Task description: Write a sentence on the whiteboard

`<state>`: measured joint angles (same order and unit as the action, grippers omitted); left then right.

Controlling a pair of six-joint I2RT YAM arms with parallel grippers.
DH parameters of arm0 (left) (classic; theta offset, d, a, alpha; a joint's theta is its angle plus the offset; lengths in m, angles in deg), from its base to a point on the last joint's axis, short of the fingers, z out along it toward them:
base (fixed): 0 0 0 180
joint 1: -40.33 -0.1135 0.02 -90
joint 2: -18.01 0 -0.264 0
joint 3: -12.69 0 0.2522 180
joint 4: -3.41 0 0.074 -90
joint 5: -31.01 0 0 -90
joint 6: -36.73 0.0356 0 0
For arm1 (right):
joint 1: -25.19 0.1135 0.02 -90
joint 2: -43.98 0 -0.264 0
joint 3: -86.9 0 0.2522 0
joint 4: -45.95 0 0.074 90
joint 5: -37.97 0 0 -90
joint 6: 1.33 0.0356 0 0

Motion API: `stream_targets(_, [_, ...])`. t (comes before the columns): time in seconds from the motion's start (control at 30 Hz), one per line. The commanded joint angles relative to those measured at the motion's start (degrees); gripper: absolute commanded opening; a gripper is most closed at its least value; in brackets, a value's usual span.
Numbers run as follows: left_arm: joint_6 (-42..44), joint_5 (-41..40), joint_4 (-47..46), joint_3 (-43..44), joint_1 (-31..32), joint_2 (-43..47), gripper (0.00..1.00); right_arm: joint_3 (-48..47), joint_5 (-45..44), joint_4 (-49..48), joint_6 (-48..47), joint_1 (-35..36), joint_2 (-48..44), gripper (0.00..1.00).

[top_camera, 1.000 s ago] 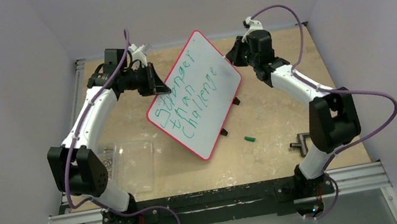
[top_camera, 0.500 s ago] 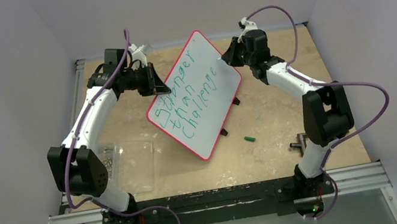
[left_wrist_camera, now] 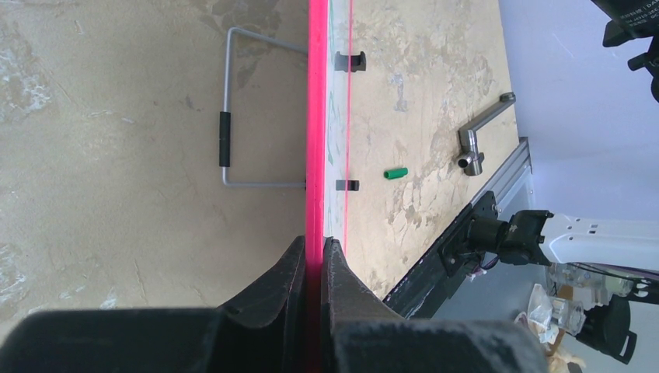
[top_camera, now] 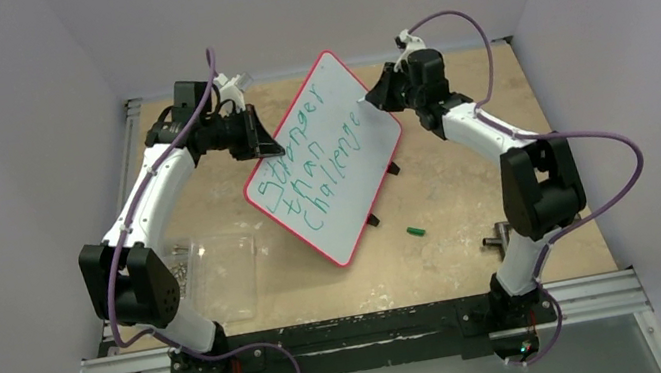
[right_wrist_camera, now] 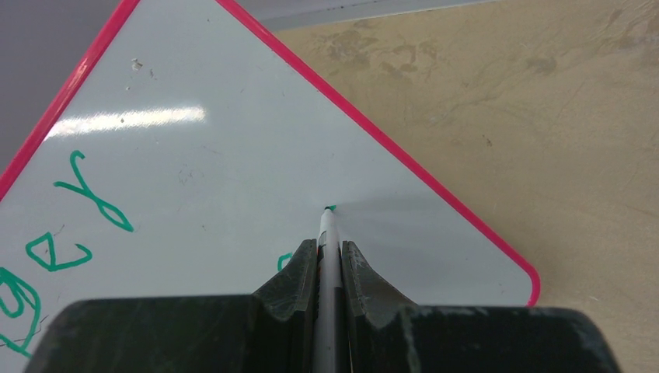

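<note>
Red rim of whiteboard (top_camera: 329, 80) pinched by left claw (left_wrist_camera: 315, 242), clenched on the left edge; board propped at a tilt mid-worktop (top_camera: 449, 192). Green sentence (top_camera: 318, 163) across it in three lines: "Stronger than Challenge", closing "s" missing. Right claw (right_wrist_camera: 329, 252) clamped on marker (right_wrist_camera: 329, 231), tip apparently touching bare white just past the final "e". Step, by judgement: starting the last letter. Next calls for a small curved stroke, light pressure, board braced. Green cap (top_camera: 415, 231) loose, further right.
</note>
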<state>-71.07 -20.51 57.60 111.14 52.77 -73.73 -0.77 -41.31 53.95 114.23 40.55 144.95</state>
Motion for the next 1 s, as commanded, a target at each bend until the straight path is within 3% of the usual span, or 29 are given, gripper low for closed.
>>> stream_targets(0.0, [2.69,-4.38,-1.28,0.74,-0.14,2.35,0.00,-0.66,3.73,-3.31,0.90,0.11,-0.22,0.00])
stream_targets(0.5, [2.63,-4.38,-1.25,0.66,-0.14,2.88,0.00,3.79,7.62,-4.06,2.20,0.29,-2.99,0.00])
stream_targets(0.97, [2.59,-4.55,-1.37,0.54,-0.13,2.95,0.00,6.19,4.45,-2.65,1.51,0.15,-3.69,0.00])
